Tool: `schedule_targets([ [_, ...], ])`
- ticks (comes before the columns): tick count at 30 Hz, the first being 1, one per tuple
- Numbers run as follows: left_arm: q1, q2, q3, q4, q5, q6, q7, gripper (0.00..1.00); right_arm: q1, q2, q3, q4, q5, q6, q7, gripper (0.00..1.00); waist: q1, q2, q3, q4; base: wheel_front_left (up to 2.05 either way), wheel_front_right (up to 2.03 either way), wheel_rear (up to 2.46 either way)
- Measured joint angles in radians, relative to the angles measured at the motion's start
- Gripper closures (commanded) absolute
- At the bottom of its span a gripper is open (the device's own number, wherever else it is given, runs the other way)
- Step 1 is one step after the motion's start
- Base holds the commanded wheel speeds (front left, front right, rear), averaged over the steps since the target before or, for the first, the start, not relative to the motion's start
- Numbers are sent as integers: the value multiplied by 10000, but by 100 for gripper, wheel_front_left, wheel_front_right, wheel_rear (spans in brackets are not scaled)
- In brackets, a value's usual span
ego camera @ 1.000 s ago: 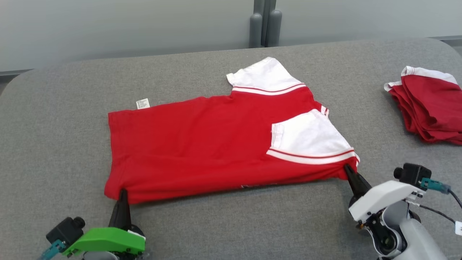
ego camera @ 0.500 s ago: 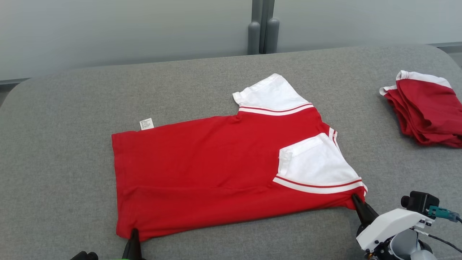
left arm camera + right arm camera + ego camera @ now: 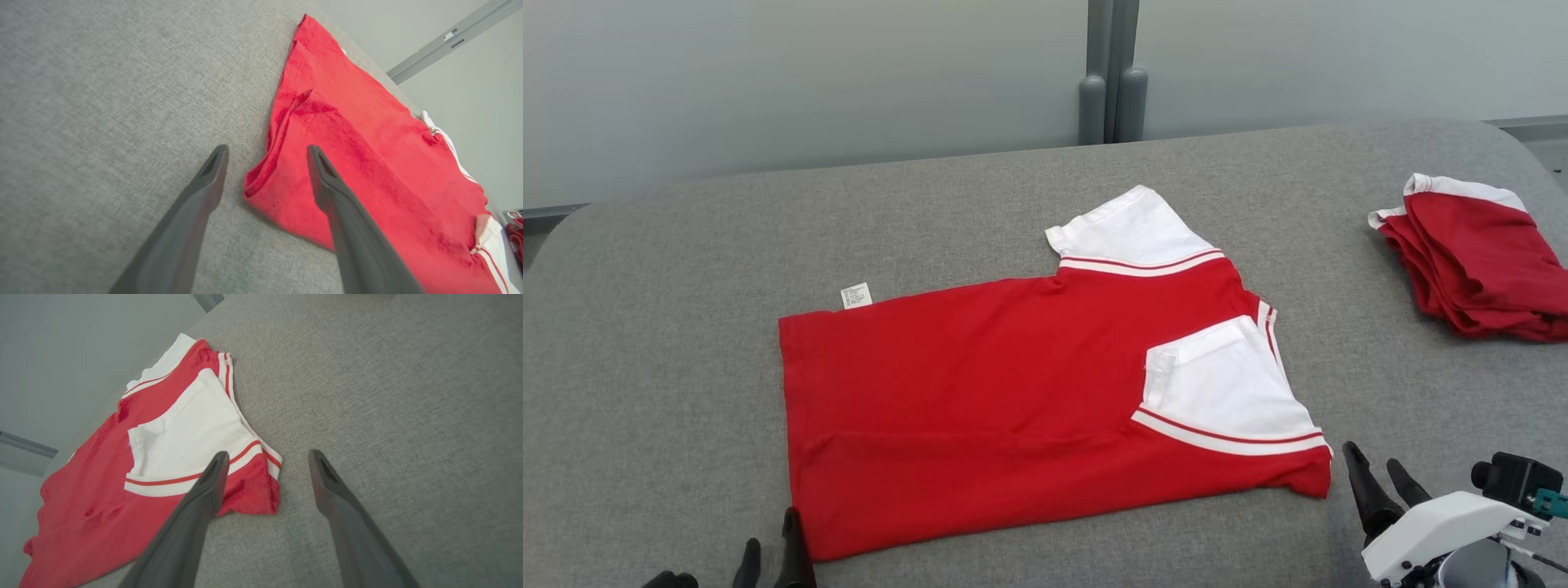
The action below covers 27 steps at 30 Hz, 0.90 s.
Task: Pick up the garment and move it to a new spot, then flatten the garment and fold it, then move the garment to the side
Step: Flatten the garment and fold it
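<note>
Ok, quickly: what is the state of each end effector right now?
Left end effector: open, holding nothing, by the red-and-white fabric shirt.
Right end effector: open, holding nothing.

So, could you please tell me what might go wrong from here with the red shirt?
The open left gripper hangs right at the red shirt's rumpled hem corner; pulling away could snag it and undo the fold. The open right gripper sits close beside the sleeve-side corner: same hazard. The folded garment pile lies to the right; a sideways move could bump it.
</note>
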Motion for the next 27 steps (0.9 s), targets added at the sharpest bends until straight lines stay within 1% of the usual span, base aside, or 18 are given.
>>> schedule_targets([
  [4,-101,504,-92,-272,431,228,142,0,2,2,-205,-489,-339,0,63,0,0,0,-107,-57,0,0,0],
  [5,-101,504,-92,-272,431,228,142,0,2,2,-205,-489,-339,0,63,0,0,0,-107,-57,0,0,0],
  [6,-395,765,-309,-456,725,290,408,0,-5,2,-228,-786,-504,2,155,0,0,0,-148,-74,0,0,0],
  [8,-848,1047,-485,-606,1014,349,713,0,-19,-2,-184,-1112,-614,0,267,0,0,0,-157,-75,0,0,0],
  [12,-1789,1442,-798,-652,1354,428,1430,0,-110,2,-50,-1653,-798,0,504,0,0,0,-93,-86,0,0,0],
  [18,-3217,1616,-1267,58,1662,476,2349,0,-430,2,272,-2311,-888,0,817,0,0,0,201,-219,0,0,0],
  [27,-5367,1816,-1494,1749,1925,598,3208,0,-1274,-201,880,-2901,-913,2,1062,0,0,0,1037,-528,0,0,0],
])
